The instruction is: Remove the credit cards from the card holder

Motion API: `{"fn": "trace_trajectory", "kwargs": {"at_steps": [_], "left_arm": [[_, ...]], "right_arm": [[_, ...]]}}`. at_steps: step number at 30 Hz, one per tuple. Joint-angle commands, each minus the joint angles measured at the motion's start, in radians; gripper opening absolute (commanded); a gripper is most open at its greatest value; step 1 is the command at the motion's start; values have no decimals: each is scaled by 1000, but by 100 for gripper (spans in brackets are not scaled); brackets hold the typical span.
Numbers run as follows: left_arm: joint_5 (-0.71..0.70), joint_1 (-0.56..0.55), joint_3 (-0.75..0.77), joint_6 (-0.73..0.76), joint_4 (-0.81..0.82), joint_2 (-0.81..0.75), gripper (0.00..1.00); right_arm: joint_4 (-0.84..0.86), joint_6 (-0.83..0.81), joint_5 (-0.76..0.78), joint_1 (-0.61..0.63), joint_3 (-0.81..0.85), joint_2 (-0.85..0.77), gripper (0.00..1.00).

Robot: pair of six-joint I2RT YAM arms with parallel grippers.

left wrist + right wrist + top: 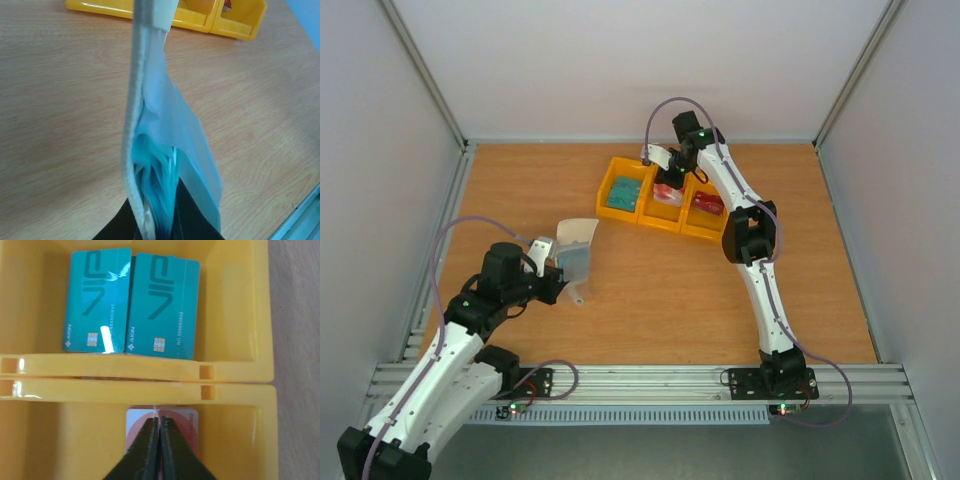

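While the left arm (450, 345) crouches by the table's (650, 300) left edge, left gripper (550, 268) clamped on the open card holder (577, 248), the right arm (760, 290) reaches to the yellow tray (125, 371) near the far edge, right gripper (159, 419) closed tight above a red-and-white card (187, 427).

Orange-brown wooden table (660, 300), yellow three-compartment tray (618, 216) resting on it near the far edge

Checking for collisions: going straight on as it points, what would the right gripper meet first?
Likely the pinkish card in the middle compartment of the yellow tray, under the shut right gripper; gap unclear.
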Motion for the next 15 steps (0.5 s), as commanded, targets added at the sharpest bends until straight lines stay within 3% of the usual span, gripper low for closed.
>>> {"fn": "trace_trajectory", "kwargs": {"at_steps": [1,8,15], "left_arm": [[5,6,-9,7,47,-3,0],[5,6,-9,6,47,-5,0],[13,7,-12,4,53,-6,0]], "right_arm": [[52,-17,50,-2,16,37,8],[161,-15,125,1,-4,28,30],[230,17,184,32,-11,-37,43]]}}
